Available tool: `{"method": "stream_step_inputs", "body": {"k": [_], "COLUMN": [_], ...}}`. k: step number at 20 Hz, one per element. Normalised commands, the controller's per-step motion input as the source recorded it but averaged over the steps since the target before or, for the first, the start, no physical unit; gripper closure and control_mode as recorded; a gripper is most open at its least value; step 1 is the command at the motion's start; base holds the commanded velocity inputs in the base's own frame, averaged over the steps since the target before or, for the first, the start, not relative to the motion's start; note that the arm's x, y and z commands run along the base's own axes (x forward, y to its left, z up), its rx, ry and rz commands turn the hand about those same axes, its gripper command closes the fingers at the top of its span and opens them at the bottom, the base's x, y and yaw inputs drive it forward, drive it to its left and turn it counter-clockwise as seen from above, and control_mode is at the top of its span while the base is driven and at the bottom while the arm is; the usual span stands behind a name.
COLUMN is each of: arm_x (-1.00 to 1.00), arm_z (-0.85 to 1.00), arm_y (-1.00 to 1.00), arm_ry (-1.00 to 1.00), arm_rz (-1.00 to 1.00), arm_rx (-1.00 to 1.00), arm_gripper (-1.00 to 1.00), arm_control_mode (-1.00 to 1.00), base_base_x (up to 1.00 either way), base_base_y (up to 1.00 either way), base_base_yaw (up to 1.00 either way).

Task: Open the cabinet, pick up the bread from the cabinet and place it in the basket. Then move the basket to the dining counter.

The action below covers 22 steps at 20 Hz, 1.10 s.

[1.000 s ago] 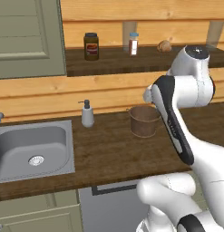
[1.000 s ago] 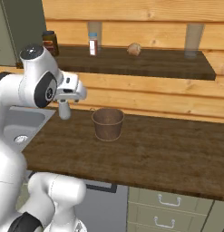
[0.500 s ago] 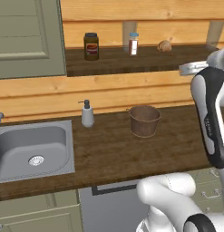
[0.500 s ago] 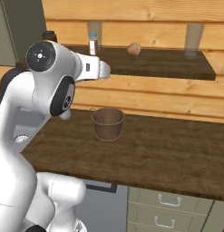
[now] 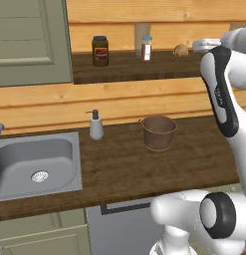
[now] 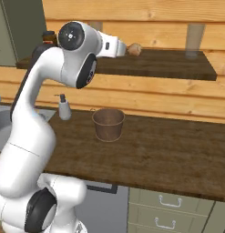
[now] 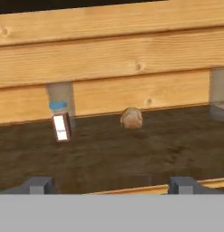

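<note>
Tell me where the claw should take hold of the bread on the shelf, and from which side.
Grip the bread across its rounded middle, coming straight in from the shelf's open front. It is a small lump sitting free on the board, with the shaker well off to one side and the wooden wall close behind it. The open claw already faces it, so a level approach probably suits best.

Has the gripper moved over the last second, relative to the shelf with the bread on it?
Yes. The gripper has risen from mid-air well above the counter up to the shelf, and now faces the bread, jaws open.
</note>
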Motion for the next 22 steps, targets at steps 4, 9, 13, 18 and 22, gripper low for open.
{"method": "stream_step_inputs", "body": {"k": [4,9,13,18,22], "arm_x": [0.74,0.94,0.74,0.37,0.57], "arm_z": [0.55,0.08,-0.19,-0.41,-0.32], "arm_y": [-0.21,-0.15,-0.43,-0.47,-0.03], "arm_ry": [0.1,0.15,0.13,0.01,0.0], "arm_rz": [-0.08,-0.03,0.0,0.0,0.0], "arm_rx": [0.21,0.24,0.18,0.09,0.0], "arm_gripper": [-1.0,-1.0,-1.0,-1.0,-1.0], "arm_control_mode": [-1.0,-1.0,-1.0,-1.0,-1.0], "base_base_x": [0.0,0.0,0.0,0.0,0.0], "base_base_y": [0.0,0.0,0.0,0.0,0.0], "base_base_yaw": [0.0,0.0,0.0,0.0,0.0]}}
